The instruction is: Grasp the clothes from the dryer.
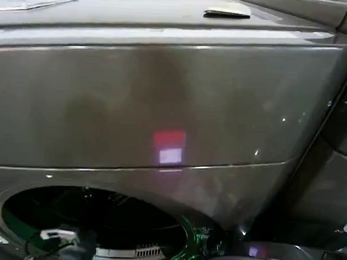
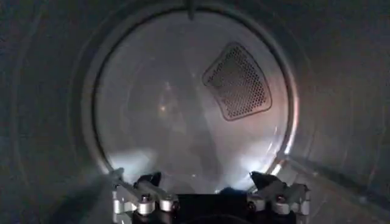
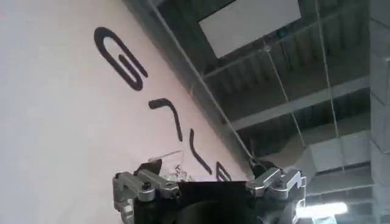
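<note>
Left gripper [image 2: 210,193]: the fingers [image 2: 148,180] are spread wide apart, with nothing between them. A small blue patch sits just at the gripper base between the fingers; I cannot tell whether it is fabric or part of the arm.

The left gripper is inside the drum of the large bronze-grey metallic front-loading dryer [image 1: 163,101], pointing at the drum's round pale back wall [image 2: 164,103]. On that back wall, a rounded triangular perforated vent panel [image 2: 239,80] sits off-centre. The ribbed drum side wall [image 2: 341,97] curves around the back wall on all sides. No olive-green or navy garment can be made out against the drum back wall or the side wall; the clothes' place cannot be told.

Head view: the dryer's round porthole opening [image 1: 90,218] is dark, at the lower part of the dryer's front panel. A white piece of the left arm [image 1: 57,235] lies at the porthole's lower rim, reaching into the drum. A red-and-white reflection [image 1: 170,146] shows on the dryer front above the porthole. A flat pale object [image 1: 228,11] lies on the dryer's top.

Right gripper [image 3: 207,179]: the fingers [image 3: 277,181] are spread apart, holding nothing. It is well away from the dryer, aimed up at a white wall with dark lettering [image 3: 122,58] and a ceiling of dark beams [image 3: 292,85].
</note>
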`<state>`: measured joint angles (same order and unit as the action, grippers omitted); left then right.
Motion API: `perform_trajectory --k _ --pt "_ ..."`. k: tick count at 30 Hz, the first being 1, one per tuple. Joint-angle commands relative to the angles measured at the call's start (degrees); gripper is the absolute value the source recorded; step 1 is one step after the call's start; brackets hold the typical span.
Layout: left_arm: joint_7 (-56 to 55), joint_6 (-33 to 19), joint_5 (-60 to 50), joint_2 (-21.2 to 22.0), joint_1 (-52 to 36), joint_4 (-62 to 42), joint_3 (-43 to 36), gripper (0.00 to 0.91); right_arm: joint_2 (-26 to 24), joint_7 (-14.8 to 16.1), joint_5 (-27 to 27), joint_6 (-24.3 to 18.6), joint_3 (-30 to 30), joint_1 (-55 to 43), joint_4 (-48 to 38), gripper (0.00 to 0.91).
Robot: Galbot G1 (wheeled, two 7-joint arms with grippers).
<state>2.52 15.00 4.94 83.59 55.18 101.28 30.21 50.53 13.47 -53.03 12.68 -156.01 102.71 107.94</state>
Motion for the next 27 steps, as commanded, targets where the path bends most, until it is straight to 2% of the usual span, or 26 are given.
perform_trajectory --k 1,16,27 --pt "-0.13 -1.25 0.04 -0.15 -13.89 -14.86 -0.52 0.907 0.14 0.02 -0.01 0.06 -0.17 0.05 0.06 0.907" --pt "-0.05 -2.26 -1.98 0.41 -22.45 -27.05 -1.47 0.907 -0.22 0.1 0.05 0.05 -0.3 -0.03 -0.24 0.907" --pt "0.44 -4.51 -4.66 0.89 -32.13 -41.4 -2.7 0.907 -0.08 0.22 0.05 -0.01 -0.34 -0.25 -0.59 0.907"
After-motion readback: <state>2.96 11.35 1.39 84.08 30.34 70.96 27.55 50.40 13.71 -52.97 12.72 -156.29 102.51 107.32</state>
